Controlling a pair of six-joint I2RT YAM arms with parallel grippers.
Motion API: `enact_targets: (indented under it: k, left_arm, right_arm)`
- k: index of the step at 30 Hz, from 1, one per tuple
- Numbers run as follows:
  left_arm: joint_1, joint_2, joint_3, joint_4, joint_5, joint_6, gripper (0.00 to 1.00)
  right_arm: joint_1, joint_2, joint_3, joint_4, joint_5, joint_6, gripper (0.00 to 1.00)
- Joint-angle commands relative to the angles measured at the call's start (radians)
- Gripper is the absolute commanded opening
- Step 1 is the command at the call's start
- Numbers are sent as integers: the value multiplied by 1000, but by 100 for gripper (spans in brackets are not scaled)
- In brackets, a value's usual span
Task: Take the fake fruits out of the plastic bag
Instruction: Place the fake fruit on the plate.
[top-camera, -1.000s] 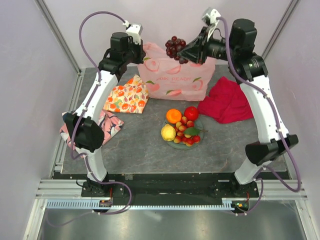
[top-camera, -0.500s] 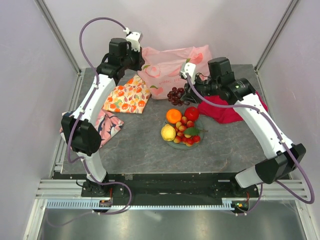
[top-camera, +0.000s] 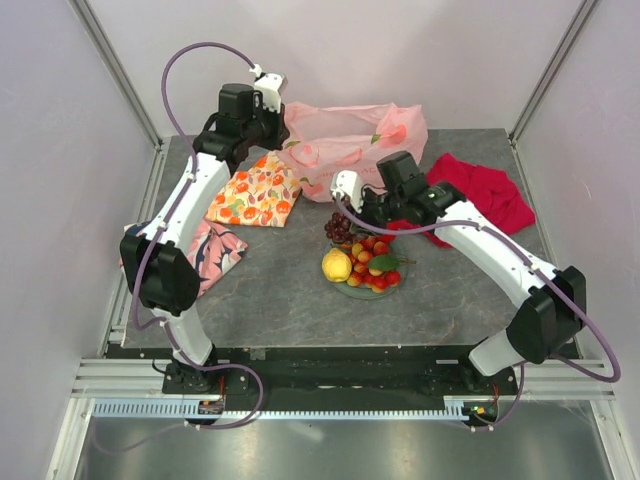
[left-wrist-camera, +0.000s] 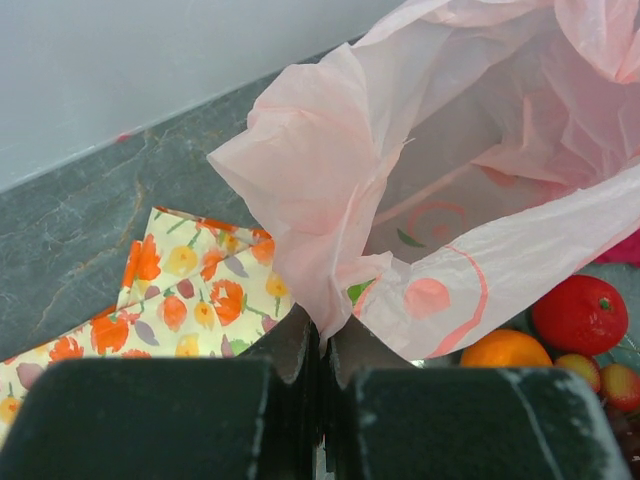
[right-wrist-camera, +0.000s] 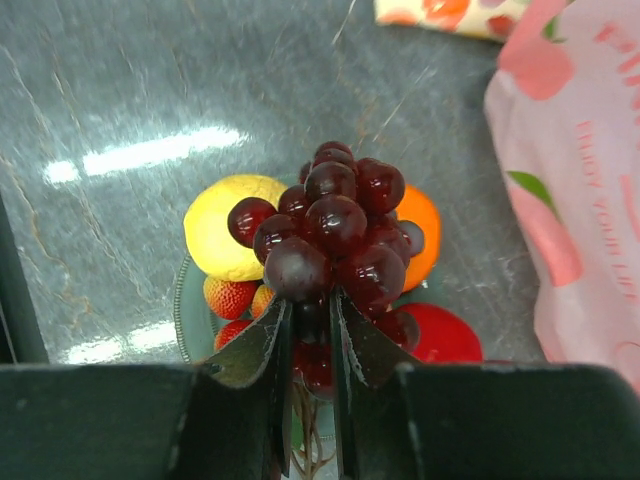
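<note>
R tool (right-wrist-camera: 308, 312) pinches grape bunch (right-wrist-camera: 335, 225) at its upper end, over plate (right-wrist-camera: 181, 300) w/ fruit pile (top-camera: 365, 262). L tool (left-wrist-camera: 322, 335) nipped on plastic bag (left-wrist-camera: 300, 190) rim. Risk: bunch released onto rounded pile may roll off to tabletop (right-wrist-camera: 120, 80).

We can read print in one place only: on the plastic bag (right-wrist-camera: 560, 190) in the right wrist view, pink capital letters (right-wrist-camera: 607, 215) run down its side and seem to say "ENJOY YOUR LIFE", with the last letters cut by the frame edge. A second line near the top right corner is too clipped for us to read. From the top camera the bag's print is too small to make out.
</note>
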Motion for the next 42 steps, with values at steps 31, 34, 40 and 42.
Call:
enact_targets:
  k: [31,34,40,42]
  left_arm:
    - [2,-47,-40,7,154,2,2]
    - [2,-35,-40,8,172,-14,2]
    - [-1,-39,-41,10,203,-23,2]
    - [-1,-47,-47,5,209,-26,2]
  right_arm:
    - [75,-163,-47,-157,272,-110,76]
    - [73,-165,59,-166,242,-88,80]
    - [41,-16,212,-87,222,56,80]
    - [12,19,254,-36,208,123,75]
